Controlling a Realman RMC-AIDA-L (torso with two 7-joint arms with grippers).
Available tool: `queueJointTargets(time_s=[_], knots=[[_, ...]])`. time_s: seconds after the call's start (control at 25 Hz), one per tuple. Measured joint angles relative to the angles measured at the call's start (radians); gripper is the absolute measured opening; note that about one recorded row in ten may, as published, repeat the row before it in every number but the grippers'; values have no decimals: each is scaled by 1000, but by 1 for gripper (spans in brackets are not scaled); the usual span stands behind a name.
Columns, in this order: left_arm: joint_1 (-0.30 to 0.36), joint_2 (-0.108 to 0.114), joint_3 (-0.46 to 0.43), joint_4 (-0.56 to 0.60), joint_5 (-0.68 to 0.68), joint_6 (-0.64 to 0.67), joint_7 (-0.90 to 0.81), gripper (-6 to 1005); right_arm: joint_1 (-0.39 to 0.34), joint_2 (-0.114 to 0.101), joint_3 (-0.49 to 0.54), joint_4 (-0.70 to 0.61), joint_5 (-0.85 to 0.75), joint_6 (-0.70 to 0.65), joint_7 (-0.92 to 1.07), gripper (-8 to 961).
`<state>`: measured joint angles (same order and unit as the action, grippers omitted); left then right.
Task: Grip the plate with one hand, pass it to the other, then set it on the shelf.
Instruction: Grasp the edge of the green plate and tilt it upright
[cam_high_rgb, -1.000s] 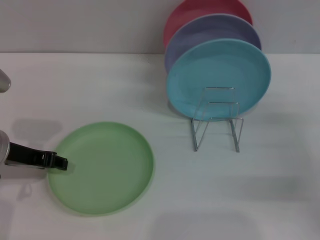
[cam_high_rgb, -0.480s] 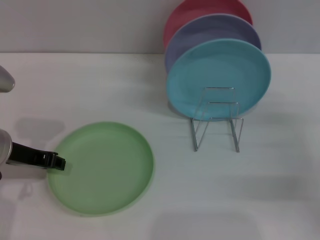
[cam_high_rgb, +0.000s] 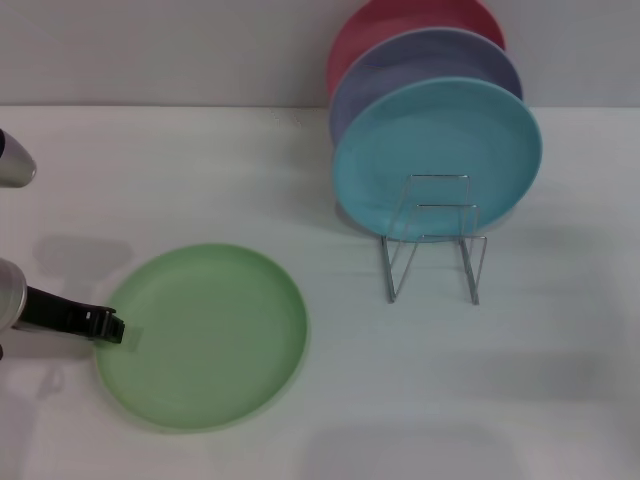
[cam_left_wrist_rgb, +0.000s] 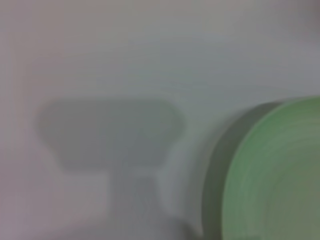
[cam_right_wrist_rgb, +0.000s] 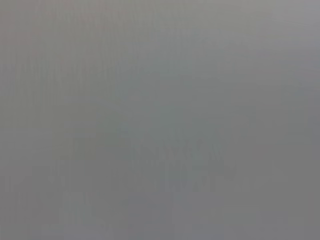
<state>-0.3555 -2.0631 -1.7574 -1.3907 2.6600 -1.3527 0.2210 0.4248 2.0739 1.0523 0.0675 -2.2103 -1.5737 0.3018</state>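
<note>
The light green plate (cam_high_rgb: 203, 335) lies flat on the white table at the front left. It also shows in the left wrist view (cam_left_wrist_rgb: 280, 175). My left gripper (cam_high_rgb: 108, 326) reaches in low from the left, its black tip at the plate's left rim. The silver wire shelf (cam_high_rgb: 432, 245) stands to the right of the middle, with its front slots free. My right gripper is out of view, and the right wrist view shows only plain grey.
A turquoise plate (cam_high_rgb: 437, 155), a lavender plate (cam_high_rgb: 400, 70) and a pink plate (cam_high_rgb: 395, 25) stand upright one behind another at the back of the shelf. A grey wall runs along the table's far edge.
My left gripper has closed partway, with its tip still at the plate's left rim. The plate has not moved.
</note>
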Motion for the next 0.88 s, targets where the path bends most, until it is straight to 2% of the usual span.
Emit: queueJointTargets(time_s=[0.28, 0.52, 0.88], knots=[[-2, 0, 9, 2, 2, 4, 1, 281, 0, 0, 0, 0, 0, 0, 1, 543], [-10, 0, 16, 10, 10, 2, 1, 182, 1, 0, 0, 0, 0, 0, 1, 543], [-13, 2, 19, 10, 11, 5, 1, 116, 2, 0, 0, 0, 0, 0, 2, 542]])
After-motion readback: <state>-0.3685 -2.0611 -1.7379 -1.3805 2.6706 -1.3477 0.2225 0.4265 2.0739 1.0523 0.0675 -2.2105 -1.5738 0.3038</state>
